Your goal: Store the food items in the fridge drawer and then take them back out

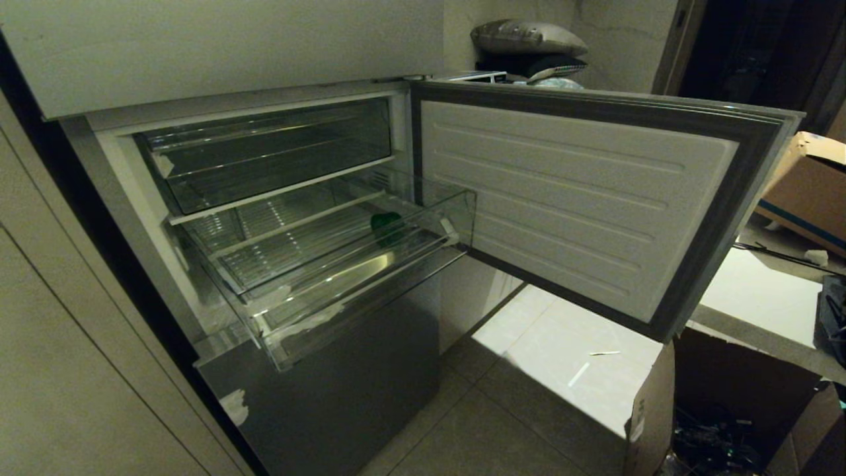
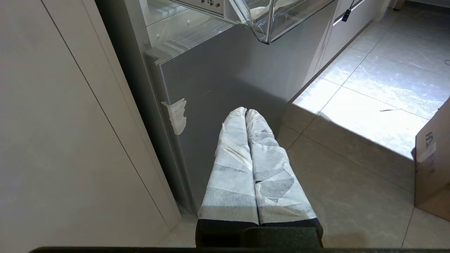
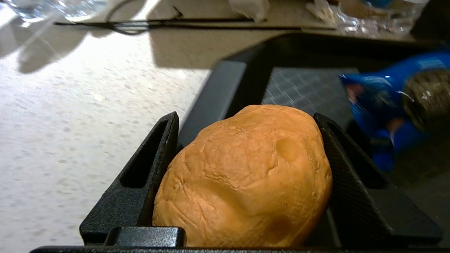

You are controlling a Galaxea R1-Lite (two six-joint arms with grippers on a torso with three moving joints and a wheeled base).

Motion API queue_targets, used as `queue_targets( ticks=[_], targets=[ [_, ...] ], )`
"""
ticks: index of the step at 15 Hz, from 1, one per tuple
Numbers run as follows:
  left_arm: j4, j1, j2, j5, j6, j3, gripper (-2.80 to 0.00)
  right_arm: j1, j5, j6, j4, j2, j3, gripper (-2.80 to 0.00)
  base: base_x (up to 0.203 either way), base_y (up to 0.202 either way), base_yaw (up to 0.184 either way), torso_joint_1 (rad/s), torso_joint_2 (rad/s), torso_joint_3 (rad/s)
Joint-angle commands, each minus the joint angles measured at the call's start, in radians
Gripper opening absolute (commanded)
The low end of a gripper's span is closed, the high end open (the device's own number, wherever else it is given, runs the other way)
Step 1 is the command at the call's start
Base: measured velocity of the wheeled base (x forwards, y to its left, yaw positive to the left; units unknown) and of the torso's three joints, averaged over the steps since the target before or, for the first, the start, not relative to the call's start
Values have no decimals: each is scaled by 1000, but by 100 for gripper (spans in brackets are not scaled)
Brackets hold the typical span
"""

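fridge drawer pulled out, right gripper around a potato

head view: the clear fridge drawer [image 1: 344, 277], ribbed floor and white tape scraps on its front lip, juts from the fridge with a green item [image 1: 388, 225] inside. left wrist view: left gripper [image 2: 245, 111] fingers pressed together below the drawer. right wrist view: right gripper [image 3: 246, 119] fingers flank an orange potato [image 3: 246, 179] over a black tray [image 3: 228, 88] on the desk [image 3: 88, 116]; grip unclear.

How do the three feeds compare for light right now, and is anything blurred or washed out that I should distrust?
Head view: dim, the fridge drawer legible, a bright patch on the floor tiles. Left wrist view: well lit, with glare on the tiles; left gripper sharp. Right wrist view: orange potato-like item sharp between the right gripper fingers, blue packet smeared with blur, countertop bright.
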State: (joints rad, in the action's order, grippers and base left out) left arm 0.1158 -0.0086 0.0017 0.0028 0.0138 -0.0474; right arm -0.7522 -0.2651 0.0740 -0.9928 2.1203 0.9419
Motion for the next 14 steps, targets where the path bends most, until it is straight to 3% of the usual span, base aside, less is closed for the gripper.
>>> queue_targets(
  ticks=[1, 7, 10, 14],
  targets=[
    [1, 1, 0, 0, 0, 0, -280, -7, 0, 0, -5, -39, 1, -280, 0, 0, 0, 0, 0, 0],
    [1, 0, 0, 0, 0, 0, -280, -41, 14, -3, -1, -211, -126, -280, 0, 0, 0, 0, 0, 0],
    [1, 0, 0, 0, 0, 0, -280, -42, 46, -18, 7, -408, -315, -280, 0, 0, 0, 0, 0, 0],
    [1, 1, 0, 0, 0, 0, -280, -35, -29, -115, 9, -745, -618, -280, 0, 0, 0, 0, 0, 0]
  ],
)
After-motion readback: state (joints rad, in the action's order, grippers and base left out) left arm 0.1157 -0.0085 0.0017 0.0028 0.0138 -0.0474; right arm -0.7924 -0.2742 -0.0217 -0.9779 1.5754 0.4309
